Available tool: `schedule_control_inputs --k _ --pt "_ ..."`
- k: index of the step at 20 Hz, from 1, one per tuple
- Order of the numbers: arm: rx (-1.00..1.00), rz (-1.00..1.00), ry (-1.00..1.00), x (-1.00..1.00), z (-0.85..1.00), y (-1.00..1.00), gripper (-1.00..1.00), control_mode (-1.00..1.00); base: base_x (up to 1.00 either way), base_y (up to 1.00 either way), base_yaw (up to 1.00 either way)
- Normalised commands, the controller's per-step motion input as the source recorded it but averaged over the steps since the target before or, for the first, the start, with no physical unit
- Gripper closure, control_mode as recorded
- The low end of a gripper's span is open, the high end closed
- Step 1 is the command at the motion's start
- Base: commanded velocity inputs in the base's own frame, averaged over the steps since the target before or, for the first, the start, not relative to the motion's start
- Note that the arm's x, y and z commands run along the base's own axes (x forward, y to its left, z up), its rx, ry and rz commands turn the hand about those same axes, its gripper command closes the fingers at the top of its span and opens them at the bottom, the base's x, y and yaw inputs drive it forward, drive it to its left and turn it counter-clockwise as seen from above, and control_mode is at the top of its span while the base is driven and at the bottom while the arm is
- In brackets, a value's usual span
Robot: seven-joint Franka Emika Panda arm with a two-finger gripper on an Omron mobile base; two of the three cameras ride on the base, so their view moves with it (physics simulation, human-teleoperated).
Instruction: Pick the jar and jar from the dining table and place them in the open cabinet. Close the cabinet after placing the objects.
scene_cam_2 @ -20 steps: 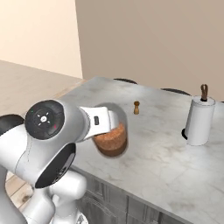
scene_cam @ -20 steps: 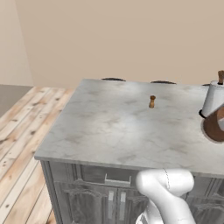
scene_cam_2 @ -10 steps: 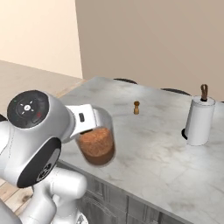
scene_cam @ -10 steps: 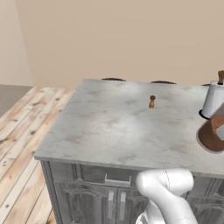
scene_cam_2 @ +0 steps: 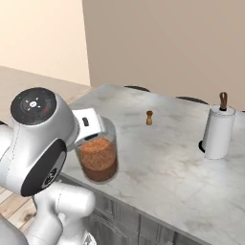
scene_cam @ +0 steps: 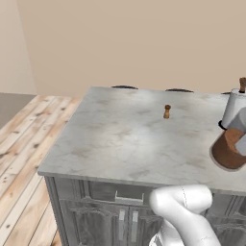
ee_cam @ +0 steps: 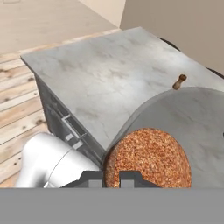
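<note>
Closest to me, my end effector (scene_cam_2: 91, 136) is clenched on the jar (scene_cam_2: 98, 158) with the reddish-brown filling, gripping it near the rim so the glass hangs tilted in the air over the near edge of the worktop (scene_cam_2: 162, 162), clear of the marble. In the hand view the jar (ee_cam: 148, 162) sits right against the fingertips, its filling facing the lens. To carry this well I would keep the grip firm and the wrist level, since a heavy glass held by its rim could swing or slip if I turn the arm fast; a slow, smooth sweep toward the cabinet seems the safer way, with the jar lifted well above the worktop edge first. Further out, a small brown shaker (scene_cam_2: 149, 117) stands alone near the middle of the marble, well apart from the jar and out of my path. To the right of it and slightly nearer, a paper towel roll (scene_cam_2: 218, 131) stands upright on its holder. I cannot tell where the second jar is from here.
</note>
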Motion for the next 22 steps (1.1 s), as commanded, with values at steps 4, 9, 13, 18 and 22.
schedule_control_inputs --k 4,9,13,18,22 --pt "0.00 0.00 0.00 0.00 0.00 0.00 1.00 1.00 -0.32 -0.05 0.00" --pt "0.00 0.00 0.00 0.00 0.00 0.00 1.00 1.00 -0.96 -0.22 0.00" --pt "0.00 0.00 0.00 0.00 0.00 0.00 1.00 1.00 -1.00 -0.23 0.04" --pt "0.00 0.00 0.00 0.00 0.00 0.00 1.00 1.00 -1.00 -0.24 0.12" --pt "0.00 0.00 0.00 0.00 0.00 0.00 1.00 1.00 -0.79 -0.19 0.24"
